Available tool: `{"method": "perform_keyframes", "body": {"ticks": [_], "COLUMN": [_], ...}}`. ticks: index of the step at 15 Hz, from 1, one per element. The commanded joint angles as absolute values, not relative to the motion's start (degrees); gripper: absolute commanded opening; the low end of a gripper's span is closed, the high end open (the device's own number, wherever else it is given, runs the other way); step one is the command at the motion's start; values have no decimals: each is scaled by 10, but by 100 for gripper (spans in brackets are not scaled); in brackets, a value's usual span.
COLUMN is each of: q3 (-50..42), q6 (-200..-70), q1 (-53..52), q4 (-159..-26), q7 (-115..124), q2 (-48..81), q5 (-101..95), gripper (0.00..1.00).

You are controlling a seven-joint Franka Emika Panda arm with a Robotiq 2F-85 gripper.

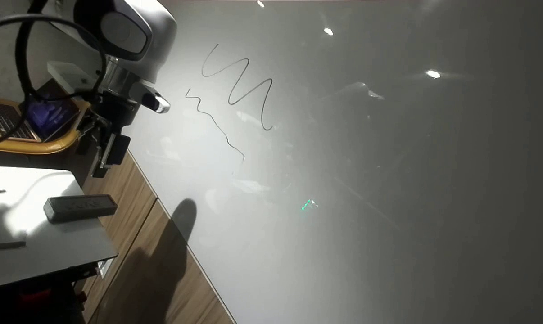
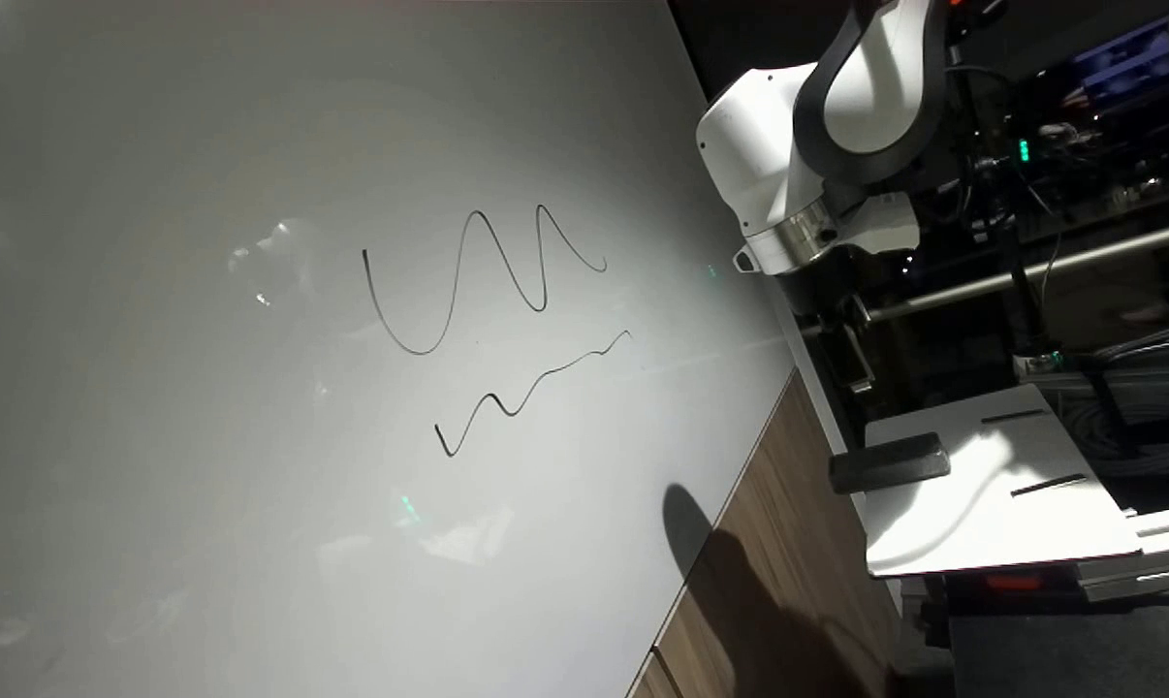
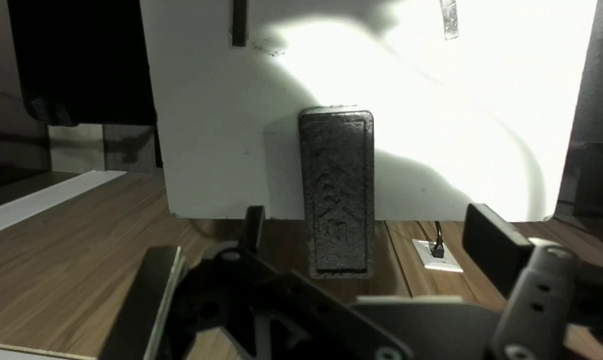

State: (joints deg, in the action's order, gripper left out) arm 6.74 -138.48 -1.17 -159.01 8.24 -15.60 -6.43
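Glossy whiteboard [image 1: 366, 148] stretches beside me, bordered by wood-grain panelling [image 1: 195, 292]. My claw [image 3: 375, 236] stands spread wide, holding nothing. Ahead of it, the dark whiteboard eraser [image 3: 337, 192] lies on the white tabletop [image 3: 211, 155], one end overhanging the edge. It seems light, slightly yielding; its long sides, near that overhang, suit my grip.

The gripper [image 3: 374, 232], jaws well apart, had free room along both long sides of the block [image 3: 337, 197], whose near end jutted past the edge of the table [image 3: 211, 155]. Under the block's other end the table barred the way. Past that edge, the wood panel [image 1: 195, 294] and adjoining whiteboard [image 1: 352, 148] formed a barrier, its gap to the block unclear.
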Motion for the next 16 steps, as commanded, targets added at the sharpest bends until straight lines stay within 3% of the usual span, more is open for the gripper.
{"method": "perform_keyframes", "body": {"ticks": [1,16], "q3": [61,21], "q6": [-1438,-1525], "q1": [-13,1], "q4": [-1590,-1591], "q7": [76,98], "q2": [-108,0], "q5": [-70,-158], "gripper": [100,100]}}
